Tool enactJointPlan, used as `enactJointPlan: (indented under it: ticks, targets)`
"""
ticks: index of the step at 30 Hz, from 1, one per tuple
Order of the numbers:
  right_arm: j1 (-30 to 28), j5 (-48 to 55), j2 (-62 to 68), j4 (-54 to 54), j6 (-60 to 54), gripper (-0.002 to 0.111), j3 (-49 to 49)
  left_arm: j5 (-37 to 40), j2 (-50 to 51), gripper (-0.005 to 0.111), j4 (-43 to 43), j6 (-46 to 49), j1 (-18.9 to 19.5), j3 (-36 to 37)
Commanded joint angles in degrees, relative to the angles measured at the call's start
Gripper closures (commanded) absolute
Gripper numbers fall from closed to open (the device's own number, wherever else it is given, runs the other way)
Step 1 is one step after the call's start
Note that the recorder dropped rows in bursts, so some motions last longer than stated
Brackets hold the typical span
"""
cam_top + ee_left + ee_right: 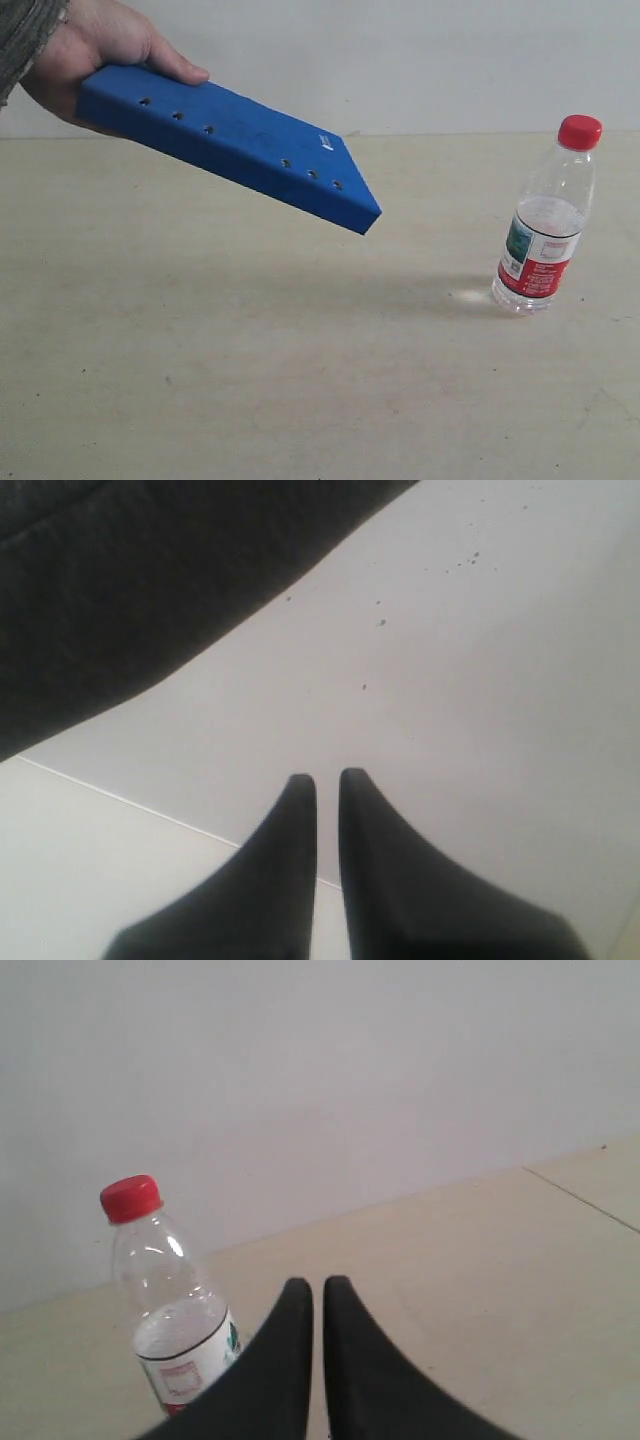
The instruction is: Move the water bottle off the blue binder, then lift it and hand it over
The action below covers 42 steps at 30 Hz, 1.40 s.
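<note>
The water bottle, clear with a red cap and a red, white and green label, stands upright on the table at the right. A person's hand at the top left holds the blue binder tilted in the air, well clear of the bottle. Neither gripper shows in the exterior view. In the right wrist view my right gripper is shut and empty, with the water bottle beside one finger, apart from it. In the left wrist view my left gripper is shut on nothing over a pale floor.
The beige table ends at a white wall. A dark fabric-like mass fills one corner of the left wrist view, over a pale floor with a thin seam line.
</note>
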Motion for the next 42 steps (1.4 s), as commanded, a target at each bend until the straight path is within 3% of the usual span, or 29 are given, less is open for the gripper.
enactJointPlan:
  ticks: [1,5,8,11,13,15,18,42]
  targets:
    - [2.4,2.7,0.2,8.2,-3.5,0.107,0.2,0.2,-0.2,0.102,-0.4,-0.8,0.1,0.2]
    - [3.8,-0.9,0.2,25.8,-11.6,0.107,0.2,0.2,-0.2,0.102,-0.4,-0.8,0.1,0.2]
    - [3.8,-6.3,0.2,37.8,-24.4,0.107,0.2,0.2,-0.2,0.102,-0.4,-0.8,0.1,0.2]
    - [3.8,-7.6,0.2,50.8,-45.5,0.107,0.2,0.2,-0.2,0.102,-0.4,-0.8,0.1,0.2]
    - [3.8,-5.2,0.2,52.1,-61.0,0.107,0.2,0.2,-0.2,0.102,-0.4,-0.8,0.1,0.2]
    - [3.8,0.9,0.2,52.7,-68.5,0.107,0.2,0.2,-0.2,0.102,-0.4,-0.8,0.1,0.2]
    - [3.8,10.3,0.2,57.7,-68.6,0.107,0.2,0.2,-0.2,0.102,-0.4,-0.8,0.1,0.2]
    - [3.8,10.2,0.3,58.5,-69.2,0.107,0.2,0.2,-0.2,0.102,-0.4,-0.8,0.1,0.2]
